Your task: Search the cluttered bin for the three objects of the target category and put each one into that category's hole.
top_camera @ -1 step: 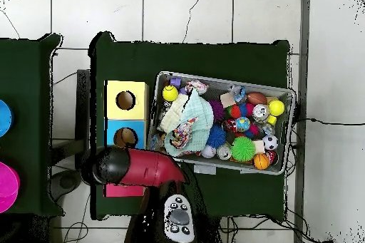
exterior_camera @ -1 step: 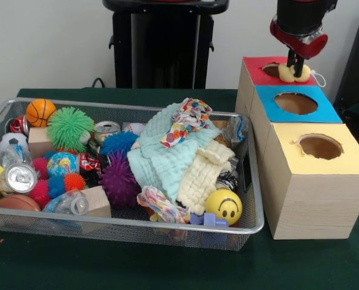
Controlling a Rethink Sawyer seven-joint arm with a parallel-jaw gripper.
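Three boxes stand in a row to the right of the bin, each with a round hole in its top: red (exterior_camera @ -1 step: 254, 64), blue (exterior_camera @ -1 step: 267, 110) and yellow (exterior_camera @ -1 step: 349, 162). My gripper (exterior_camera @ -1 step: 295, 66) hangs over the red box's hole, shut on a small yellow soft object (exterior_camera @ -1 step: 286, 73) with a white string trailing to the right. The object sits at the mouth of that hole. From overhead, the red arm (top_camera @ -1 step: 146, 169) covers the gripper and most of the red box (top_camera @ -1 step: 121, 191). The blue box (top_camera @ -1 step: 110, 137) and yellow box (top_camera @ -1 step: 139, 89) show beside it.
The wire bin (exterior_camera @ -1 step: 254, 225) holds mint and cream cloths (exterior_camera @ -1 step: 167, 160), a patterned cloth (exterior_camera @ -1 step: 185, 121), spiky balls, a basketball (exterior_camera @ -1 step: 40, 112), a smiley ball (exterior_camera @ -1 step: 223, 206), cans and wooden blocks. The same bin (top_camera @ -1 step: 221, 80) lies right of the boxes overhead.
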